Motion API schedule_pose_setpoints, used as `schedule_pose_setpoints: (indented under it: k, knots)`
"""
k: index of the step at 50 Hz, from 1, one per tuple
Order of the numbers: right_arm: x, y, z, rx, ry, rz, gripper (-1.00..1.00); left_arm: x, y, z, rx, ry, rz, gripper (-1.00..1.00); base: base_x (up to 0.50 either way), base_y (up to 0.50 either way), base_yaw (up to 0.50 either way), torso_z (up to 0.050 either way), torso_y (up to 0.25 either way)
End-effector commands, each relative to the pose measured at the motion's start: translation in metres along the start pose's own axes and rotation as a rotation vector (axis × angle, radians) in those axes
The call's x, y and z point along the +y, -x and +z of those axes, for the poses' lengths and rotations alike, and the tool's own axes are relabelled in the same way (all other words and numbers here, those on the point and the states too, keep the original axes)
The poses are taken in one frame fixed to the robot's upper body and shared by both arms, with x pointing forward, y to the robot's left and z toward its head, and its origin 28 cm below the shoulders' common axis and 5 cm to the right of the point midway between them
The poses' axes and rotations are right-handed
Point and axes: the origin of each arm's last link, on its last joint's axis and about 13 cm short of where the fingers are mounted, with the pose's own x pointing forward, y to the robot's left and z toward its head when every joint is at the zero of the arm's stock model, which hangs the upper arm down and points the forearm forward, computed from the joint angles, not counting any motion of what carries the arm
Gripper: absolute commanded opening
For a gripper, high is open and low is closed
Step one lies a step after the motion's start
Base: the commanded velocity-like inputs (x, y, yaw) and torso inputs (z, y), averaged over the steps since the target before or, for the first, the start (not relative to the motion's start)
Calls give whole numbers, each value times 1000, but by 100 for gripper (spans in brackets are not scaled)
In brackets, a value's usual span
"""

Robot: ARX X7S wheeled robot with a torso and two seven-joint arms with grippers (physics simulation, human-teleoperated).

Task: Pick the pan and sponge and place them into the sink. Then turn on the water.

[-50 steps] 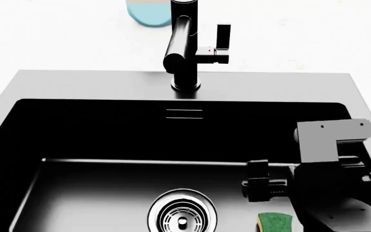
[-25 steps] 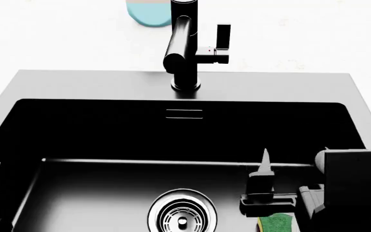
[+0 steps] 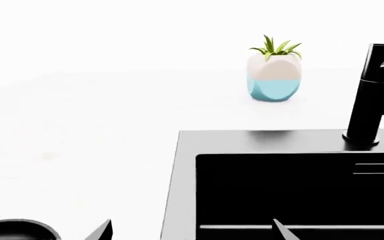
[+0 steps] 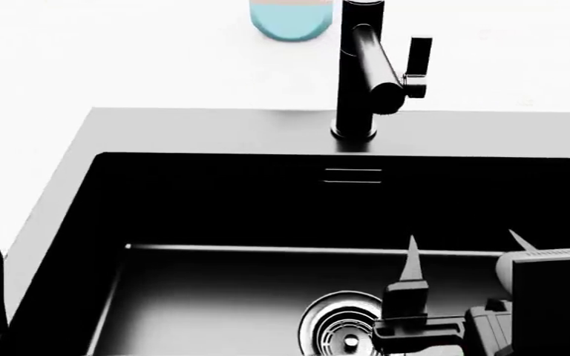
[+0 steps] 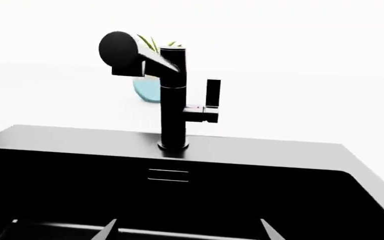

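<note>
Black steel sink (image 4: 216,130) on a white bench (image 3: 78,125), right end effector (image 4: 463,256) over the basin.

Right end effector hovers spread wide and empty above the chrome drain (image 4: 335,326); the sponge is not visible now, so whether it is in the basin cannot be told. A dark curved edge, probably the pan (image 3: 15,229), sits on the bench beside the left end effector (image 3: 192,230), also open and empty. Fetching the pan looks next: lower and grasp it. Behind stand the faucet (image 4: 364,67) and a potted plant (image 3: 274,75).
</note>
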Motion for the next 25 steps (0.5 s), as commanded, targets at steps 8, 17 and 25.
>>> schedule_pose_setpoints:
  k: [8,17,25]
  knots:
    - [0,3,-1,1,0,-4,100,2,2,-1,0,0,1,100,0,500,0,0,0]
    - [0,4,-1,-3,-9,-2,100,3,2,0,-2,-2,-1,100,0,500,0,0,0]
    - [2,4,-1,-3,-10,6,100,1,3,1,-3,-2,-3,100,0,500,0,0,0]
